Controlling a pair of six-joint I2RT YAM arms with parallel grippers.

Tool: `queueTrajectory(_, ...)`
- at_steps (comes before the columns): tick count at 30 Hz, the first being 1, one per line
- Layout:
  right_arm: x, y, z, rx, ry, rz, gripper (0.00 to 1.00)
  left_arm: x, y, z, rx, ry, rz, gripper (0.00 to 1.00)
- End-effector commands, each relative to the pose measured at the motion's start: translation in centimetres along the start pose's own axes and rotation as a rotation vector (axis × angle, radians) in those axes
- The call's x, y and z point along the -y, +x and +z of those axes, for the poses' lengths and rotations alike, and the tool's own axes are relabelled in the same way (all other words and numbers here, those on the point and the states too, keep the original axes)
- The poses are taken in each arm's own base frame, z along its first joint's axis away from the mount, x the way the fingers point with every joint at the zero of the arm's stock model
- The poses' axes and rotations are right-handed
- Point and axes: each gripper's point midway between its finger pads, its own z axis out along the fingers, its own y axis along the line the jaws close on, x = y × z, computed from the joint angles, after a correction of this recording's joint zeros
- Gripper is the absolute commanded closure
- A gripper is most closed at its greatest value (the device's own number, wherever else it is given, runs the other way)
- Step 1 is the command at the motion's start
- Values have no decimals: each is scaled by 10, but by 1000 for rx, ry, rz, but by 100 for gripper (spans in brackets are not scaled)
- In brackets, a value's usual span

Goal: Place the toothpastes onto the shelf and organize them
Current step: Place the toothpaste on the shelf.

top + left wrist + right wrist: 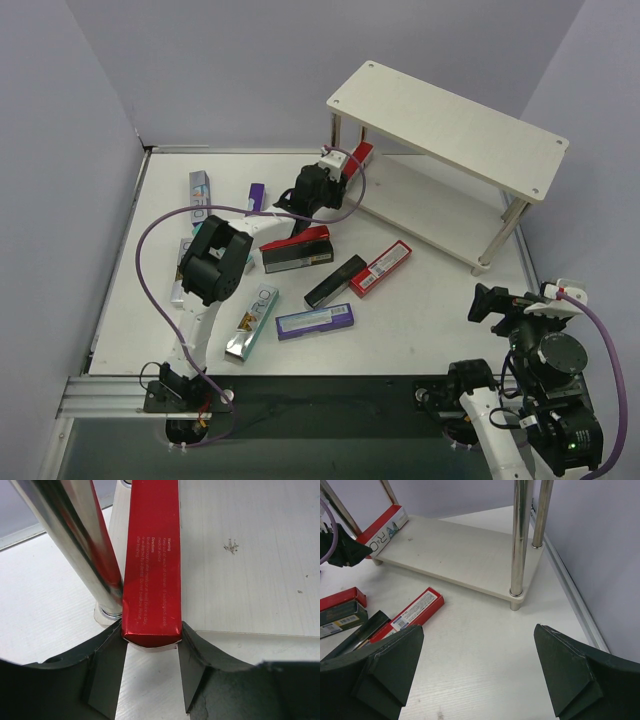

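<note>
Top view: the shelf (450,125) carries one red carton (362,155), at its lower board's (420,205) left end; the other toothpastes (314,320) lie scattered on the tabletop (420,310). Left wrist: the left jaws pinch that carton's near end beside a metal leg (75,545). Right wrist: the right jaws gape wide, empty. I judge most of the sorting remains.

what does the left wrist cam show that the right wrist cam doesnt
Left wrist only: the white small print on the red carton, and its near end sitting between the left jaws.
Right wrist only: loose cartons on the table, the shelf's legs at its other end, the open right jaws.
Both: that red carton on the shelf's lower board.
</note>
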Motion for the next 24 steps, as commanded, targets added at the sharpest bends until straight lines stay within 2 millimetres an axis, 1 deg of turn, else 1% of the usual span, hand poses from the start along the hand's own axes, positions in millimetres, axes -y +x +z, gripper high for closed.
queueTrajectory(1, 0, -9, 2, 16, 3, 1, 0, -3, -49, 2, 121, 5, -3, 44)
queueTrajectory(3, -1, -8, 2, 16, 0, 3, 0, -5, -51, 1, 122, -9, -11, 38)
queueTrajectory(5, -1, -9, 2, 17, -2, 5, 0, -7, -50, -1, 117, -25, -32, 30)
queueTrajectory(6, -1, -8, 2, 16, -1, 4, 0, -8, -54, -4, 122, -34, -42, 27)
queueTrajectory(7, -1, -8, 2, 16, 0, 4, 0, -9, -48, -6, 113, -44, -55, 22)
queueTrajectory(8, -1, -8, 2, 16, 3, 6, 0, -10, -49, -8, 118, -48, -61, 20)
queueTrajectory(9, -1, -7, 2, 14, 0, 7, 0, -10, -54, -12, 126, -50, -69, 18)
queueTrajectory(10, -1, -8, 2, 17, 0, 9, 0, -11, -53, -14, 125, -57, -75, 15)
queueTrajectory(11, -1, -8, 1, 19, 3, 10, 0, -11, -48, -17, 114, -61, -82, 12)
queueTrajectory(12, -1, -8, 1, 19, 1, 8, 0, -11, -55, -23, 126, -62, -98, 11)
queueTrajectory(13, 0, -8, 1, 22, 1, 8, 0, -13, -57, -27, 131, -71, -107, 9)
queueTrajectory(14, 0, -8, 1, 23, 2, 8, 0, -14, -51, -31, 126, -77, -119, 8)
queueTrajectory(15, 1, -8, 0, 26, 8, 6, 0, -14, -61, -39, 148, -84, -150, 8)
queueTrajectory(16, 2, -7, 1, 23, 13, 5, 0, -16, -63, -43, 157, -92, -169, 8)
queueTrajectory(17, 2, -8, 0, 25, 11, 5, 0, -18, -64, -48, 166, -108, -187, 8)
queueTrajectory(18, 2, -8, 0, 28, 14, 6, 0, -18, -64, -56, 169, -107, -214, 8)
queueTrajectory(21, 3, -7, -1, 32, 13, 12, 0, -16, -64, -70, 186, -106, -259, 8)
queueTrajectory(24, 3, -6, -1, 32, 15, 14, 0, -20, -58, -77, 179, -134, -270, 9)
